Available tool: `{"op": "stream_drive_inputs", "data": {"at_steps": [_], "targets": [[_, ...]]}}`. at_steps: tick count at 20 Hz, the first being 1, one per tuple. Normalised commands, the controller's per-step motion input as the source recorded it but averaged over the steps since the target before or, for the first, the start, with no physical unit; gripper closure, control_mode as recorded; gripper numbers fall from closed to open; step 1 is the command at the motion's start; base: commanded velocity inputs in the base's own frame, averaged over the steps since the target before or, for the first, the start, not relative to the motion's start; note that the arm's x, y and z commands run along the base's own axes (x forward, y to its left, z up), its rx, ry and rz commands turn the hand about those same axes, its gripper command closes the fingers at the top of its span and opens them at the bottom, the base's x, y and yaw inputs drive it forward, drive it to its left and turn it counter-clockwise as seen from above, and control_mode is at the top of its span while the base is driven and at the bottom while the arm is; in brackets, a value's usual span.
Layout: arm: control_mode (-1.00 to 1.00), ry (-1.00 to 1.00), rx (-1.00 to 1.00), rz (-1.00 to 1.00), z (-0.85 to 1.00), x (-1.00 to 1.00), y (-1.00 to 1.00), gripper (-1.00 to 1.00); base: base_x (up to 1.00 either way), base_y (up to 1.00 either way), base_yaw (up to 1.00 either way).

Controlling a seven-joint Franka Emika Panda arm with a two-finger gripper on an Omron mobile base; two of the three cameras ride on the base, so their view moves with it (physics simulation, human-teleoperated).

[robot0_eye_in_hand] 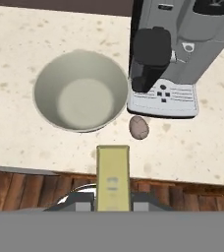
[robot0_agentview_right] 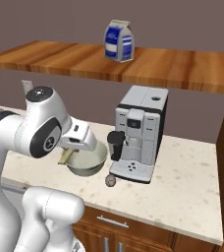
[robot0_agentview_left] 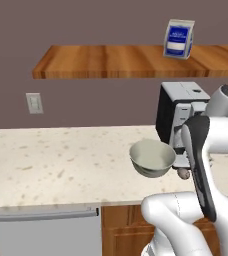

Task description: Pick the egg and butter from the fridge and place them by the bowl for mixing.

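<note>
A pale speckled worktop runs under a wooden wall shelf that carries a blue and white carton. Near the worktop's front edge sits the bowl, round and pale grey-green. A grey and black coffee machine stands just beside it. The egg, small and brownish, lies on the worktop at the front corner of the machine's base, close to the bowl's rim but seemingly not touching it. The white arm's end effector hangs above the worktop's front edge, near the bowl, its fingers pressed onto the butter, a yellow stick pointing toward the bowl. In the right base view the butter pokes out beside the bowl's rim.
</note>
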Motion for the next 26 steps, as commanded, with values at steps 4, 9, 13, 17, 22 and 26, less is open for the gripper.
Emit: {"op": "stream_drive_inputs", "data": {"at_steps": [4,9,13,17,22,26], "targets": [[-1.0,0.0,-0.19,0.13,-0.07,0.0,0.42,1.0,0.0,0.0,0.0],[-1.0,0.0,-0.02,0.18,-0.09,0.0,0.55,1.0,0.0,0.0,0.0],[-1.0,0.0,0.0,0.13,-0.11,0.05,0.57,1.0,0.0,0.0,0.0],[-1.0,0.0,0.0,0.13,-0.17,0.08,0.58,1.0,0.0,0.0,0.0],[-1.0,0.0,0.0,0.07,-0.15,0.16,0.56,1.0,0.0,0.0,0.0],[-1.0,0.0,0.0,0.0,-0.2,0.22,0.53,1.0,0.0,0.0,0.0]]}}
